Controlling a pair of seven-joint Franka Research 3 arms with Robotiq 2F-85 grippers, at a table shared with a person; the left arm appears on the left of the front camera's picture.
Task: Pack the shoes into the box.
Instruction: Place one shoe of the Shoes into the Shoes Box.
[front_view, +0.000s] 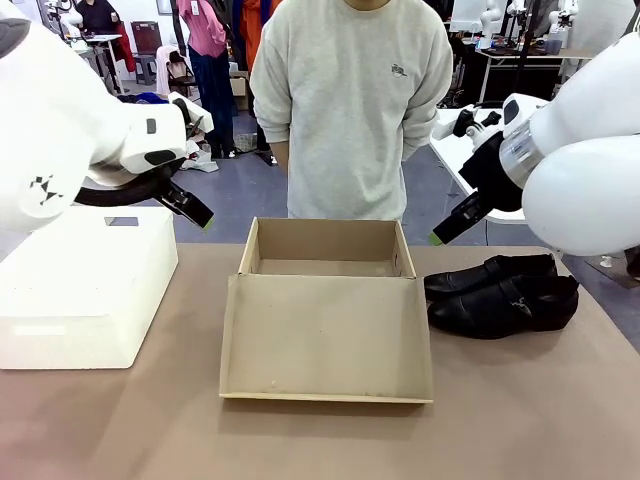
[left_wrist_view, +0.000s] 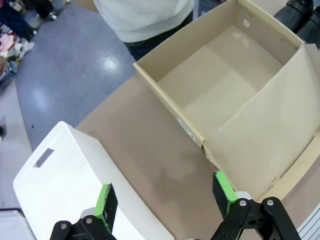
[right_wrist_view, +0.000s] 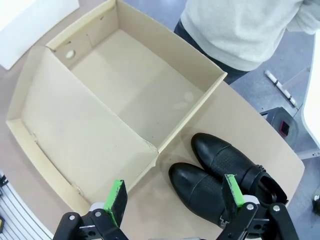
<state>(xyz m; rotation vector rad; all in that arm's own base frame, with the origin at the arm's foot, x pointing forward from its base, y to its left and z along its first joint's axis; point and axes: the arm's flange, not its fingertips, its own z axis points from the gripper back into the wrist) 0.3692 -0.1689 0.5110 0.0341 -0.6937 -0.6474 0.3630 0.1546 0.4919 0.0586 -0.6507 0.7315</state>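
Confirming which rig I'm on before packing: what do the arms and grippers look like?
The left arm and right arm are glossy white, rounded shells; the left bears a small black marking. The left gripper and right gripper are black, two-fingered, with silver pins and green pads.

Bg: smooth blue-grey floor (front_view: 250, 185), glossy, w/ a bright glare spot (left_wrist_view: 111, 64) (seen in left wrist view). Matte brown tabletop (front_view: 520, 420) across foregrnd. White side table (front_view: 450, 150) at right, beyond it. Far back: dark-red chair (front_view: 147, 40) left, light-topped cluttered desk (front_view: 520, 55) right.
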